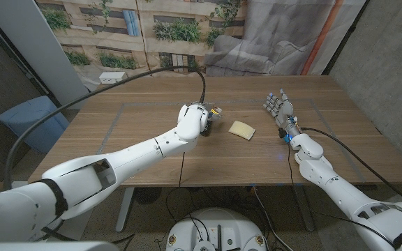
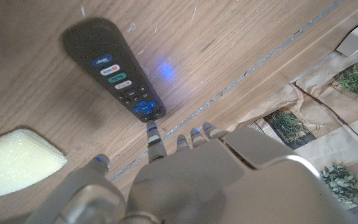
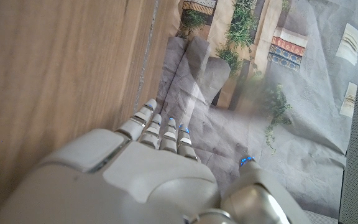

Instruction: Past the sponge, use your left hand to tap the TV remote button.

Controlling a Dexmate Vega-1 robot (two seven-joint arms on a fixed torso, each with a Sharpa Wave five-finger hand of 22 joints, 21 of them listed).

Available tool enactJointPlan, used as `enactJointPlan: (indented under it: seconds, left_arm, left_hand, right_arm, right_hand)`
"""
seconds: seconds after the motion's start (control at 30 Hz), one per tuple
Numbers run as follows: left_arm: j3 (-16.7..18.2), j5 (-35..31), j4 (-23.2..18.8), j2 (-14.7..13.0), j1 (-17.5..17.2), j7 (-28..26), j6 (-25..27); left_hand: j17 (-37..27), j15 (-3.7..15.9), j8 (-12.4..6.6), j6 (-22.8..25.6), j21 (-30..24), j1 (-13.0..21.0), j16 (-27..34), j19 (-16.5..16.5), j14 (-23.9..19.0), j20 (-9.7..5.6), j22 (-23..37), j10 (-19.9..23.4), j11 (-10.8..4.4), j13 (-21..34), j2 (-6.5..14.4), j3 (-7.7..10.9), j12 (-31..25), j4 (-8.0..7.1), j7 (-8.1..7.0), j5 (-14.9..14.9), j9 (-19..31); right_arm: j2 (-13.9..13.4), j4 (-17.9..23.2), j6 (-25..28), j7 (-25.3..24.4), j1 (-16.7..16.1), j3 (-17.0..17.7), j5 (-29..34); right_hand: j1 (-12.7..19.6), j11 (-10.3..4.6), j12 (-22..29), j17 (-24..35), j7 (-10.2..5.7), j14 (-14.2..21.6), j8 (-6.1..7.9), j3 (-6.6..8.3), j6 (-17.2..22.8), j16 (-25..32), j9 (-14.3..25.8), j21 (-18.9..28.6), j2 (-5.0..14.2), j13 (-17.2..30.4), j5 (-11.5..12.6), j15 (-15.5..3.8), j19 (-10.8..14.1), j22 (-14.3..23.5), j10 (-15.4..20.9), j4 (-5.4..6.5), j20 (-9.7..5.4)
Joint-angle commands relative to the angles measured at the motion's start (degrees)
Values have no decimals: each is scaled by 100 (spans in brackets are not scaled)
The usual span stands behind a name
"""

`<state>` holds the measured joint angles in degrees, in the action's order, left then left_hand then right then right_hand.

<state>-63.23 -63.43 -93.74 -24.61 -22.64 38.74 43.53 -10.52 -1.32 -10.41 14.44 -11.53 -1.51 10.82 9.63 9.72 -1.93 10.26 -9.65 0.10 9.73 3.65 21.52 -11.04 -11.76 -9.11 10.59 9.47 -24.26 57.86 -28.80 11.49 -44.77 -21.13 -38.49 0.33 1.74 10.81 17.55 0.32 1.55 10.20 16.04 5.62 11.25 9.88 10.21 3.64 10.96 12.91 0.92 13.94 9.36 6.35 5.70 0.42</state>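
At mid-room, the long brown wooden worktop (image 1: 152, 129) carries everything, with a printed backdrop of plants and walls (image 1: 152, 28) hanging behind it. Left arm, white (image 1: 117, 160), reaches from the near left corner across to the worktop's middle. Right arm, white (image 1: 326, 174), lies along the right side. Left hand (image 1: 199, 118) hovers at the centre, just left of the sponge; left wrist view shows its fingers (image 2: 156, 140) apart and holding nothing, one fingertip at the near end of the remote by the blue button pad; contact cannot be told. Right hand (image 1: 279, 108) stands with fingers straight and close beside one another, gripping nothing. Pale yellow rectangular sponge (image 1: 242, 130) lies flat, right of the left hand. Slim black TV remote with coloured buttons (image 2: 114, 68) lies on the wood, just beyond the left fingertips, near the sponge (image 2: 14, 162).
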Motion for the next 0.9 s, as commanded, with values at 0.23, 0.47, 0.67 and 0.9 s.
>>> enactJointPlan:
  seconds: [0.23, 0.47, 0.67, 0.9]
  left_arm:
    - [-70, 202, -106, -83, -56, -33, 237]
    - [-77, 280, -147, -132, -90, -119, 331]
    - [-91, 354, -164, -156, -93, -188, 370]
    - [-99, 447, -173, -184, -89, -300, 401]
  left_hand:
    - [-10, 33, -5, 34, -24, -30, 32, 1406, 1560, -157, 24, -1089, 0, 24, 531, -60, -36, 16, 51, 34, 30]
    - [-8, 40, 30, -44, -30, -27, 31, 1387, 1547, -162, 23, -1088, 4, 24, 543, -100, -30, 18, 56, 37, 30]
    - [-7, 40, 39, -75, -37, -24, 34, 1368, 1528, -160, 22, -1081, 10, 24, 554, -125, -30, 21, 33, 40, 32]
    - [-6, 49, 41, -88, -43, -19, 31, 1348, 1520, -154, 20, -1075, 12, 24, 565, -148, -28, 24, 34, 43, 32]
  right_arm:
    - [-81, 245, 113, -169, -139, 9, 29]
    - [-82, 285, 141, -195, -155, 5, 27]
    - [-81, 282, 139, -207, -141, -2, 45]
    - [-97, 336, 167, -250, -155, -4, 59]
  right_hand:
    - [50, 10, 33, -5, -25, -5, 53, 17, 44, 37, 17, 39, 36, 8, 44, 2, -27, 17, 6, 42, -13]
    - [49, 14, 36, -11, -23, -4, 53, 16, 46, 41, 17, 39, 43, 8, 46, 4, -27, 17, 14, 49, -13]
    - [48, 19, 39, -18, -18, -5, 51, 14, 43, 43, 17, 39, 49, 8, 48, 3, -30, 17, 20, 57, -15]
    - [49, 14, 39, -26, -19, -6, 49, 14, 41, 46, 17, 40, 57, 7, 51, -4, -31, 17, 18, 65, -15]
